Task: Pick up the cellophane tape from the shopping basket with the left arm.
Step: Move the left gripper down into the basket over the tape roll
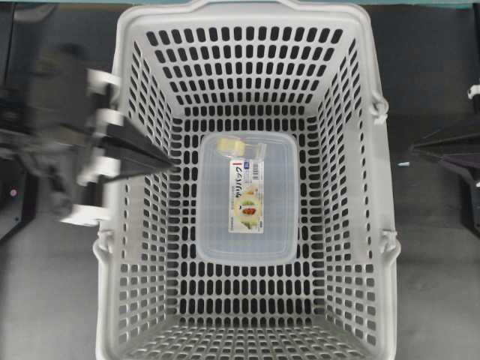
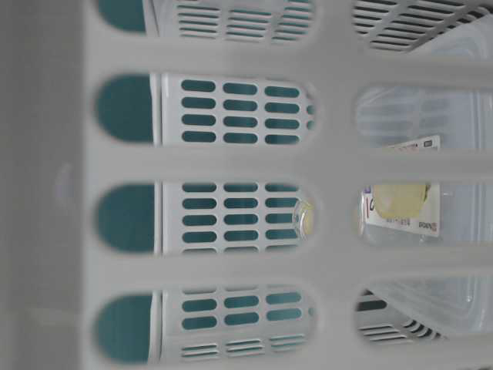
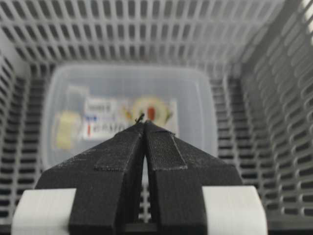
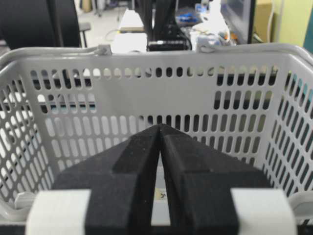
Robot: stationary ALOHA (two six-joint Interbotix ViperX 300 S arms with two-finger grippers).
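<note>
Overhead exterior view gives you the layout: the shopping basket fills the middle, a clear box lies flat on its floor, and the cellophane tape rests on the box lid at the box's twelve o'clock end, just above the fruit label. Your left tool reaches over the nine o'clock wall, its tip hanging inside the basket above the floor, apart from the tape, which sits toward two o'clock from it. In the left wrist view the fingers are pressed together with nothing between them, so you would have to part them before any grasp; the tape shows there at about nine o'clock of the tip. Sitting high on the lid, the roll should be easier to reach than something down among the floor slots, though its slick wrapper may slide. The right tool waits outside the three o'clock wall, fingers likewise together and empty, probably parked to keep clear.
</note>
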